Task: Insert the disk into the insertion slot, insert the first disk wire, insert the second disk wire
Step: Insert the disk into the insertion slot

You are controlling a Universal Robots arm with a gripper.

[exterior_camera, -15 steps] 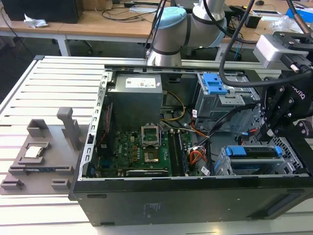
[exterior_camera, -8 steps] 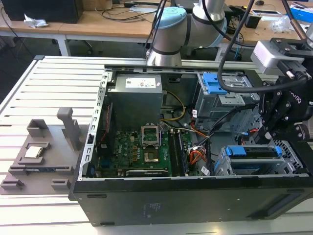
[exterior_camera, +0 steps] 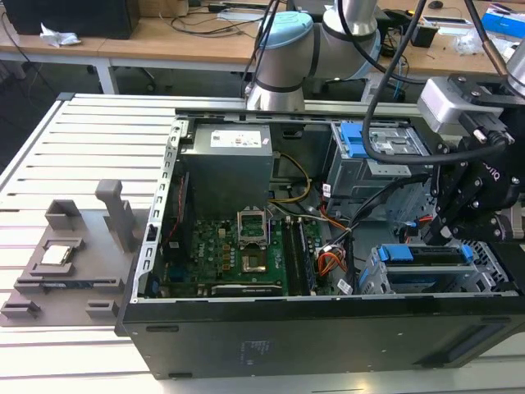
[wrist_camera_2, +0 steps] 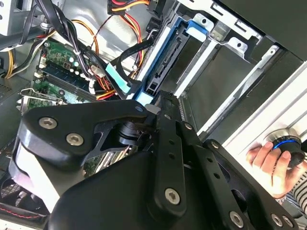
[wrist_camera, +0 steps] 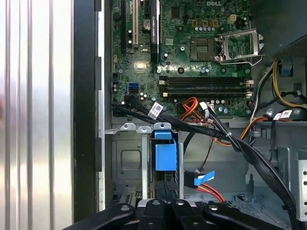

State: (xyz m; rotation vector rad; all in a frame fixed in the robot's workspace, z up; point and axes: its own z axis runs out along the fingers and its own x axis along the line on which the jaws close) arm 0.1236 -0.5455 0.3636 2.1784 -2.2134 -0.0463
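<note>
Parked right at the work: the black jointed gripper, closed. Just beyond, touching or nearly so, the flat hard drive in its bright blue plastic carrier, the disk, standing on edge inside the low silver-grey perforated sheet-metal cage, the insertion slot, and judged largely home. First risk right there: pressing off-axis, cocking the carrier against the cage walls and jamming short of its seat.

Beside the disk, apart from it, a pale blue flat connector on a red ribbon cable, lying loose and not yet plugged. Likely trouble: catching it in the linkage, dragging it under the disk's end, or presenting it skewed and bending contacts. In the second wrist view, the socket end of the disk bare, no wire seated.

Further on, a thick bundle of black cables slung across the cage's far edge, with orange wires beside it. Easy to snag on any lift or swing; could tug plugs from the green motherboard behind.

Farther still, in the exterior view, the taller grey cage with its ribbed blue bracket, near the gripper: open to a knock on a wide turn. Farthest, in the second wrist view, a person's hand on a round blue-ringed knob, outside the black computer case; worth keeping every sweep well away.
</note>
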